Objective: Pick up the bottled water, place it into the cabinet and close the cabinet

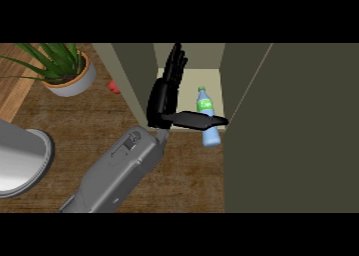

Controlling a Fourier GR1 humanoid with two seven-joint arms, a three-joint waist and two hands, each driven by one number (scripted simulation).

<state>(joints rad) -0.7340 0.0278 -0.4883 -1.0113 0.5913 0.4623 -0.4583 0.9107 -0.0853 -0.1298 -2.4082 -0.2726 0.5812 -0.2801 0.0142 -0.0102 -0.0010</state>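
Grey forearm [119, 167] rises from below; its robot hand [167, 92] is open, fingers straight, thumb across a clear, green-labelled bottled water [206, 117] lying in the cabinet [189, 60].

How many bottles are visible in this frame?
1. The bottled water lies in the open cabinet, base poking out over the front edge, partly behind the hand's thumb. Others could be hidden behind the cabinet door.
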